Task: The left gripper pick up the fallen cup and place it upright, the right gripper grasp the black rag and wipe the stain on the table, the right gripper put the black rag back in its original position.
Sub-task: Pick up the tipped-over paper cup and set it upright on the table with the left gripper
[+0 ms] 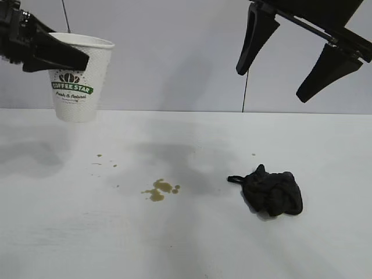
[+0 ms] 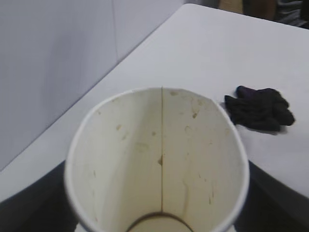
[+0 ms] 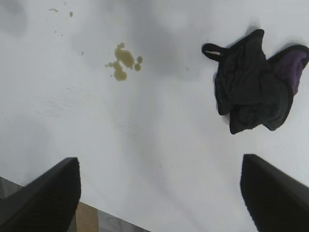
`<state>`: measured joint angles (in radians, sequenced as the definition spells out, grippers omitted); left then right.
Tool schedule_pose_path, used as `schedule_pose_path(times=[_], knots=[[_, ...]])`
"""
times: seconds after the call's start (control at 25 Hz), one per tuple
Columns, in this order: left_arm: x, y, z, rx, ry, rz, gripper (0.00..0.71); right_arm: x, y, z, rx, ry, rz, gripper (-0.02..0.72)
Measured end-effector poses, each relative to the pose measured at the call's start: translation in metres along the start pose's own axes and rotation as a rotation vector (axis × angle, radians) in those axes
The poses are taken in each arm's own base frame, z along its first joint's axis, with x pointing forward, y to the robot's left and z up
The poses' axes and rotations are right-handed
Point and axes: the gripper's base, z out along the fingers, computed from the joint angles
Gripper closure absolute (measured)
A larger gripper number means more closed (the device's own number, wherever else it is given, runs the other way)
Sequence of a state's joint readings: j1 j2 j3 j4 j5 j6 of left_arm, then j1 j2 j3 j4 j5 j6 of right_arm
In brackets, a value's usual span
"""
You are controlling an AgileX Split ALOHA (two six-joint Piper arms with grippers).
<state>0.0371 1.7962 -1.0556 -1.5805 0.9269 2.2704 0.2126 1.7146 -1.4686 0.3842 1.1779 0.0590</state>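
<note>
I'm pinching the cup (image 1: 75, 78) near its rim in my left fingers (image 1: 55, 55), above the bench (image 1: 186, 244); thin paper, crushes easily. My right fingers (image 1: 290, 61) are hanging spread above the rag (image 1: 273, 192).

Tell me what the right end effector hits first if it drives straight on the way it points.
Probably bare table: the open right end effector points down between the stain and the black rag, touching neither; depth is uncertain.

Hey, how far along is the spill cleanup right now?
Cup lifted, upright in the left gripper, not yet set on the table. Right gripper hangs open above; black rag untouched. Stain unwiped. Wiping and returning the rag remain.
</note>
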Motion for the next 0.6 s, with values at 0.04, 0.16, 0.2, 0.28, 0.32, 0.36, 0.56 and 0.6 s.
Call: schedule_pose_path(times=[0.04, 0.16, 0.2, 0.28, 0.32, 0.36, 0.56, 0.6], knots=[[0.006, -0.002, 0.001, -0.017, -0.009, 0.003, 0.173, 0.000, 0.000, 0.000, 0.000, 0.000, 0.000, 0.081], [0.026, -0.009, 0.007, -0.011, 0.009, 0.033, 0.173, 0.000, 0.000, 0.000, 0.000, 0.000, 0.000, 0.081], [0.034, -0.009, 0.010, -0.002, 0.019, 0.025, 0.173, 0.000, 0.000, 0.000, 0.000, -0.001, 0.000, 0.081], [0.048, -0.011, 0.016, 0.019, 0.032, -0.004, 0.173, 0.000, 0.000, 0.000, 0.000, -0.002, 0.000, 0.081], [0.054, -0.011, 0.019, 0.028, 0.036, -0.020, 0.173, 0.000, 0.000, 0.000, 0.001, -0.003, 0.000, 0.081], [0.061, -0.011, 0.022, 0.037, 0.043, -0.035, 0.173, 0.000, 0.000, 0.000, 0.001, -0.003, 0.000, 0.081], [0.086, -0.013, 0.033, 0.063, 0.074, -0.100, 0.178, 0.000, 0.000, 0.000, 0.002, -0.003, -0.001, 0.081], [0.090, -0.014, 0.035, 0.067, 0.080, -0.110, 0.179, 0.000, 0.000, 0.000, 0.002, -0.003, -0.001, 0.081]])
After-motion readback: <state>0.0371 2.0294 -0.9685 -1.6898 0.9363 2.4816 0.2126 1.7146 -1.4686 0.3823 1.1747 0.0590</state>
